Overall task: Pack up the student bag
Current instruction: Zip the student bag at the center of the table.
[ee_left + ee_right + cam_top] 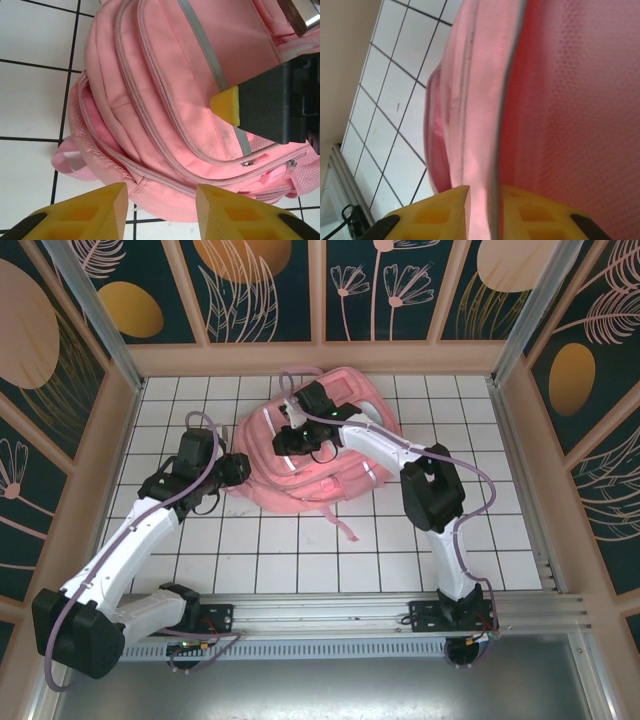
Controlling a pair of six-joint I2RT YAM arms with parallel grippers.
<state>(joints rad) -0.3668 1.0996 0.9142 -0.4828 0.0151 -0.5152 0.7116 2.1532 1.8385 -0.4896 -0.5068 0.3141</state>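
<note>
Right gripper (485,192): jaws nearly closed, pinching a fabric edge of the student bag (300,488), as far as this close view lets me judge. Left gripper (161,192): jaws partly open, empty, at the bag's left edge. Bag lies mid-back on the white tiled table (300,560).

The student bag (570,125) runs off the frame above and to the right of the right jaws, its pink fabric blurred at close range, its inside hidden. Ahead of the left jaws, the right arm (280,105) covers part of the bag's front; the frame's edge cuts off its far end.
</note>
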